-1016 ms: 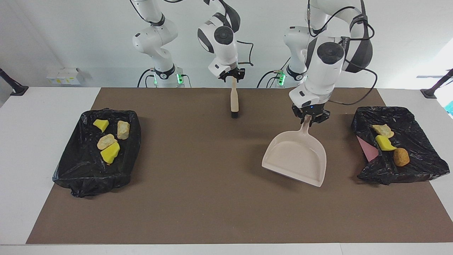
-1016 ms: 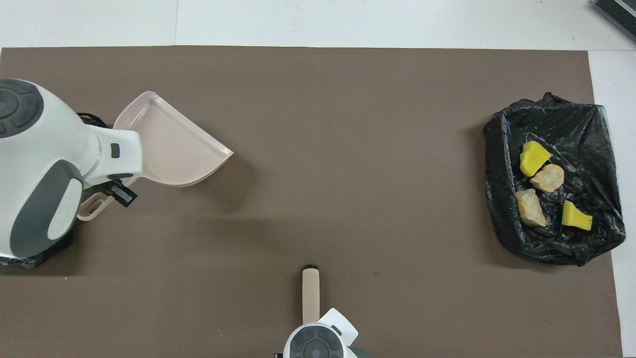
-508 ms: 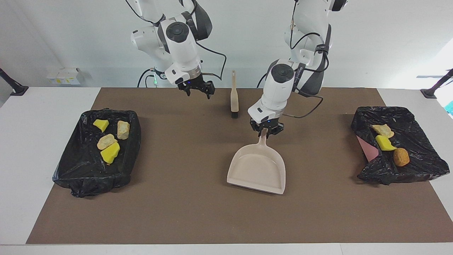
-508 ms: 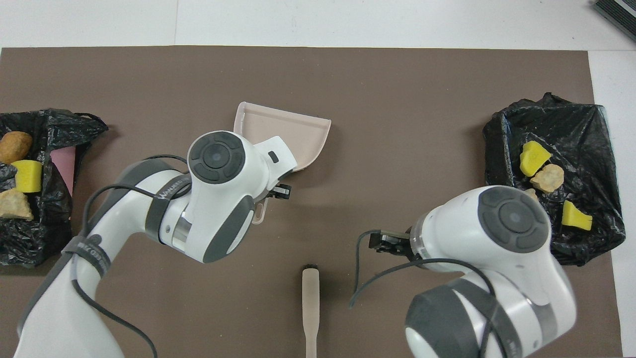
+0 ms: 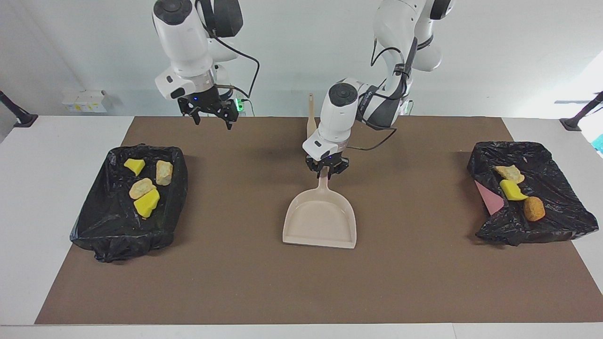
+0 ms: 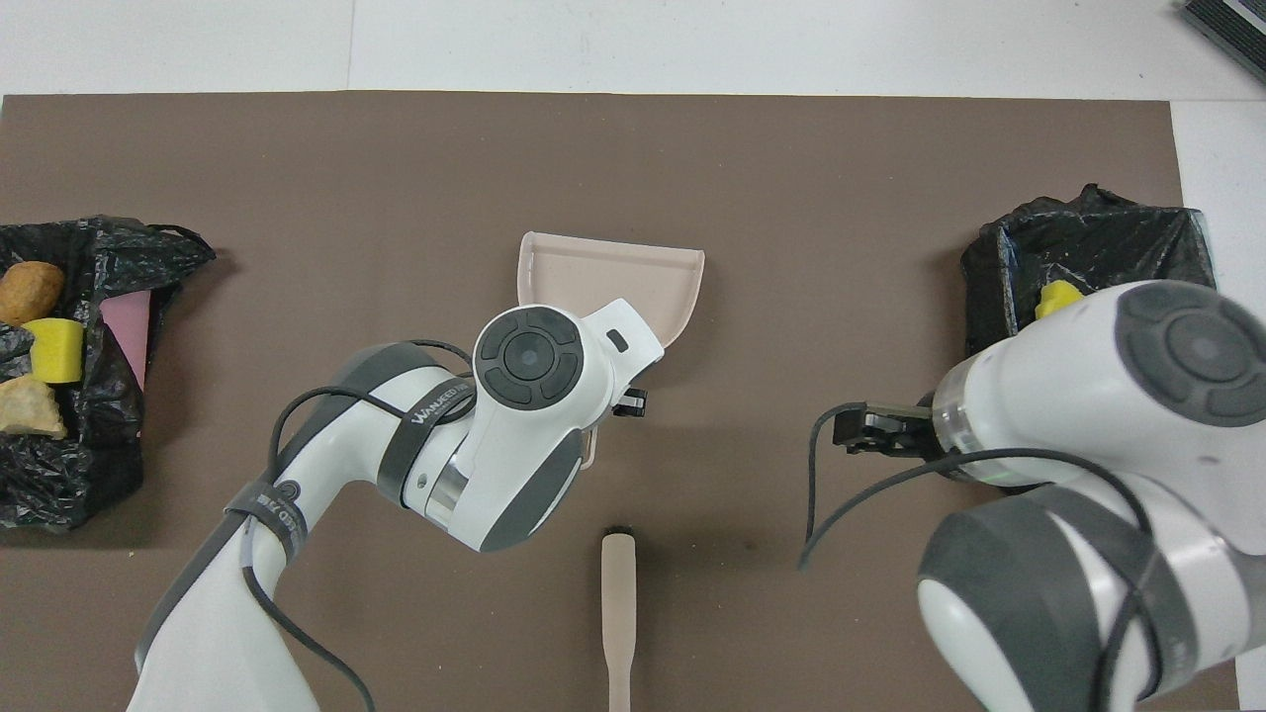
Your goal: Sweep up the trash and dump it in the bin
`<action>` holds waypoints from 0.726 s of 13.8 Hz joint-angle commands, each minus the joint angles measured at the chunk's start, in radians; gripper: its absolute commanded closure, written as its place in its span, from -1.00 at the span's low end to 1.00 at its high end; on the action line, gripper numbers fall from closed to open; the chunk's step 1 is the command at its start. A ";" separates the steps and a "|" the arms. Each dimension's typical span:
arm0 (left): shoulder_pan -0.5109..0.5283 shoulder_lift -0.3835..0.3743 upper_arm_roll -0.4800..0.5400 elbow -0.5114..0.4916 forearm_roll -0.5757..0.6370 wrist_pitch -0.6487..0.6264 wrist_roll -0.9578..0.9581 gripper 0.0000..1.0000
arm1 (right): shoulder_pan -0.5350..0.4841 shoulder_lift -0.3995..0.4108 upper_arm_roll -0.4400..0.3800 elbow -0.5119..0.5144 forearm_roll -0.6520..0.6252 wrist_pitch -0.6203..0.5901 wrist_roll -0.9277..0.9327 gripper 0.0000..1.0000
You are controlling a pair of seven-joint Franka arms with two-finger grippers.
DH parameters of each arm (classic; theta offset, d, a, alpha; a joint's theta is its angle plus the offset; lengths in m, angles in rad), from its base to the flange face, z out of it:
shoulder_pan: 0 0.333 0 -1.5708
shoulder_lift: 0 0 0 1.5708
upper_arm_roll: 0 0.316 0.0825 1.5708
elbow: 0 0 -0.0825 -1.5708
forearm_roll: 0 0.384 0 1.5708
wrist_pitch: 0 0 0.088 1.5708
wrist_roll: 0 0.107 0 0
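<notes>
The beige dustpan (image 5: 320, 219) rests on the brown mat's middle, its mouth turned away from the robots. My left gripper (image 5: 327, 172) is shut on its handle. Nearer to the robots, the beige brush (image 6: 618, 593) lies on the mat with nothing holding it. My right gripper (image 5: 212, 120) hangs open and empty above the mat's robot-side edge, toward the right arm's end. Several pieces of trash (image 5: 147, 202) lie in the black-bagged bin (image 5: 108, 226) at that end. Three more pieces of trash (image 5: 533, 208) lie in the other black-bagged bin (image 5: 556, 188).
A pink sheet (image 5: 489, 197) shows through the bag in the bin at the left arm's end. White boxes (image 5: 85, 100) sit off the mat near the right arm's base. Black stands (image 5: 577, 117) occupy the table corners.
My left arm carried the dustpan from beside its end's bin to the mat's middle and lowered it. My right gripper released the brush, opened, and rose toward the right arm's end.
</notes>
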 commanded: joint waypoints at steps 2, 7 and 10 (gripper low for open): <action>0.011 -0.015 0.023 0.015 -0.005 -0.017 -0.015 -1.00 | -0.039 0.073 0.015 0.185 -0.060 -0.130 -0.056 -1.00; 0.118 -0.042 0.027 0.039 0.023 -0.040 0.015 -1.00 | -0.079 0.115 0.009 0.283 -0.088 -0.228 -0.156 -1.00; 0.204 -0.064 0.027 0.067 0.029 -0.102 0.106 -1.00 | -0.084 0.113 0.005 0.290 -0.118 -0.234 -0.176 -1.00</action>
